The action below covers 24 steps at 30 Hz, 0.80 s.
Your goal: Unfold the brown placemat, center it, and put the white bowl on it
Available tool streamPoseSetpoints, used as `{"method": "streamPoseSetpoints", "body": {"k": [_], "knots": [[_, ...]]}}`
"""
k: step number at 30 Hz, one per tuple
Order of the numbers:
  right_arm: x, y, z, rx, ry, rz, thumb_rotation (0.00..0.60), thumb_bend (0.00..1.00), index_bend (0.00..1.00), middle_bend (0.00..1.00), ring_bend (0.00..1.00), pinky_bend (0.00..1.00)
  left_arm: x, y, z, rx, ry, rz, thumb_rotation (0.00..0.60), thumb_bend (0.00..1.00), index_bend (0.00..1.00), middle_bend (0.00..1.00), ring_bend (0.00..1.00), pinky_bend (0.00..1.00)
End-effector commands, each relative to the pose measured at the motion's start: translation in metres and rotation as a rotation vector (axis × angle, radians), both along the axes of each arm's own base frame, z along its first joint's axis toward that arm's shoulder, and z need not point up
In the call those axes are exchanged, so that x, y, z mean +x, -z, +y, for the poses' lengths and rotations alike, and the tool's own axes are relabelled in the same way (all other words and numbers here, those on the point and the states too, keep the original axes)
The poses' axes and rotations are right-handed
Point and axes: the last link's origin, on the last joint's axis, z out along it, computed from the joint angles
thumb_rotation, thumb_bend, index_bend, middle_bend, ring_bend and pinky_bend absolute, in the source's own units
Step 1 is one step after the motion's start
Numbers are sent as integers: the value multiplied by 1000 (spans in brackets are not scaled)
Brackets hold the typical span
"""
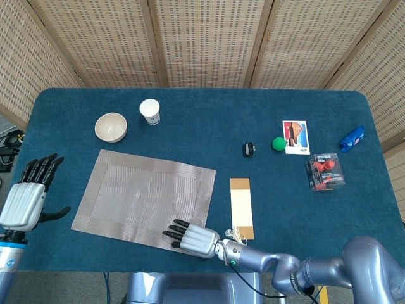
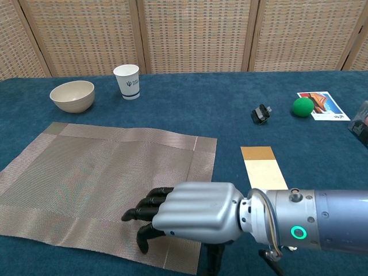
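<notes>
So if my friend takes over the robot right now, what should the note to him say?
Right hand: fingers spread, resting on the near right corner of the brown woven placemat, holding nothing.
Left hand: open, above the table's left edge, holding nothing.
Placemat lies unfolded and flat, but on the left half of the blue table.
White bowl stands past the placemat's far left corner, not on it.
Done: unfolding. Left: centre the placemat, then put the bowl on it.

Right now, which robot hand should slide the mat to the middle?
Probably the right hand: its fingers already rest on the brown mat near the front corner. The left hand hangs open over the table's left edge, touching nothing.
</notes>
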Motion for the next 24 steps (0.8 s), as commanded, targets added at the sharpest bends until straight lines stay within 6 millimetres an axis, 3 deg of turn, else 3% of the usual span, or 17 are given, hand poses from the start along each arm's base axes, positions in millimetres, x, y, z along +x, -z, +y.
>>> {"method": "streamPoseSetpoints", "body": {"k": [1, 15, 24], "knots": [[-2, 1, 0, -10, -8, 0, 600, 0, 310, 0, 0, 0, 0, 0, 0, 3, 0, 0, 600, 0, 0, 0, 0, 0], [2, 5, -10, -61, -15, -30, 600, 23, 310, 0, 0, 0, 1, 0, 0, 1, 1, -3, 600, 0, 0, 0, 0, 0], [5, 5, -14, -74, -14, -45, 600, 231, 307, 0, 0, 0, 1, 0, -1, -4, 3, -3, 600, 0, 0, 0, 0, 0]]}}
